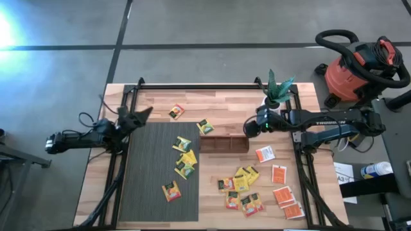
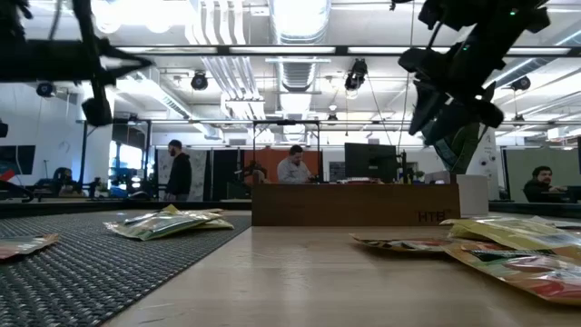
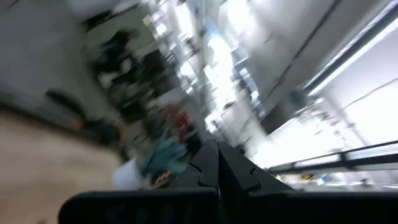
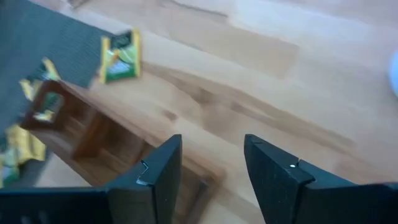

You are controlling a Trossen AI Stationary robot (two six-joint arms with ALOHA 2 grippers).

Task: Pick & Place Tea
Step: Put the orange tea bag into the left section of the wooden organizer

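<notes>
With our right gripper [image 1: 249, 127] partly open and empty above the wooden tray [image 1: 221, 144], left gripper [image 1: 142, 115] pinched shut at the mat's [image 1: 157, 186] corner, we should drop onto one lone tea sachet [image 1: 264, 154], not the overlapping yellow pile [image 1: 241, 183].

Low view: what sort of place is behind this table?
Likely an open-plan office or lab: people sit at a long desk with a dark monitor, under exposed ceiling ducts.

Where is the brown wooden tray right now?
In the high view, the brown wooden tray sits mid-table at the dark mat's right edge, just left of the open right gripper.
</notes>
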